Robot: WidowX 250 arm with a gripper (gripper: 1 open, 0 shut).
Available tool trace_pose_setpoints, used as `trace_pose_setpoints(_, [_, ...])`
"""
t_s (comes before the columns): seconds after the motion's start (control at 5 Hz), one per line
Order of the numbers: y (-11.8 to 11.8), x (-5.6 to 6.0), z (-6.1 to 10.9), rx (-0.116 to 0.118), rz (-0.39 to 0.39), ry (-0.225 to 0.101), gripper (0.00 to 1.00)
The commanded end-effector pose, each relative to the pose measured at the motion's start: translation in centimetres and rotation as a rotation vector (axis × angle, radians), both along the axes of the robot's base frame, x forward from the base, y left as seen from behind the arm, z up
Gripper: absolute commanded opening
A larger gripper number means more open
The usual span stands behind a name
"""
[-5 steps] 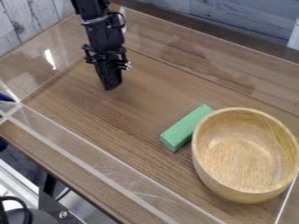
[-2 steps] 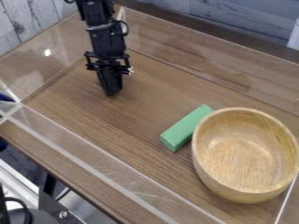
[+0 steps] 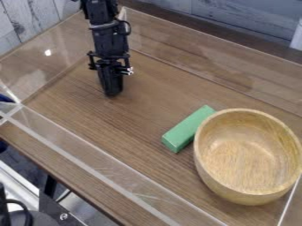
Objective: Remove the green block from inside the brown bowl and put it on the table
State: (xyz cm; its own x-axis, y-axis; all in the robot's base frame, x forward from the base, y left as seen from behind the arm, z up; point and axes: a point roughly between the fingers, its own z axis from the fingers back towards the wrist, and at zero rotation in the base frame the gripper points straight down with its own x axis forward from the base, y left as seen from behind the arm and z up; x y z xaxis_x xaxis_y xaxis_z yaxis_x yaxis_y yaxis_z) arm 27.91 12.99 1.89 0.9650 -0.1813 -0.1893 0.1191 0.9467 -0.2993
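Observation:
The green block [image 3: 189,129] lies flat on the table [image 3: 106,141], just left of the brown bowl [image 3: 248,155] and close against its rim. The bowl's inside shows nothing in it. My gripper [image 3: 112,89] is far from both, at the upper left, pointing steeply down with its tips at the tabletop. Its black fingers are pressed together with nothing between them.
Low clear acrylic walls [image 3: 71,150] run along the table's near and left edges. The bowl stands near the right front corner. A white wooden wall sits behind the table at the upper left.
The gripper has sunk slightly toward the tabletop and shifted a little; its fingers stayed shut. Block and bowl have not moved.

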Motion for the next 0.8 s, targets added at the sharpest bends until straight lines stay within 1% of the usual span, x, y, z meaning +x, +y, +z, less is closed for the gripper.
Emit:
trace_pose_setpoints(0.0, [0.6, 0.1, 0.9, -0.008, -0.011, -0.064, 0.0])
trace_pose_setpoints(0.2, [0.9, -0.5, 1.5, -0.042, -0.008, -0.105, 1.0])
trace_pose_setpoints(0.4, [1.2, -1.1, 2.2, -0.082, -0.007, -0.148, 1.0])
trace_pose_setpoints(0.6, [2.0, -1.1, 2.4, -0.056, 0.05, -0.178, 1.0])
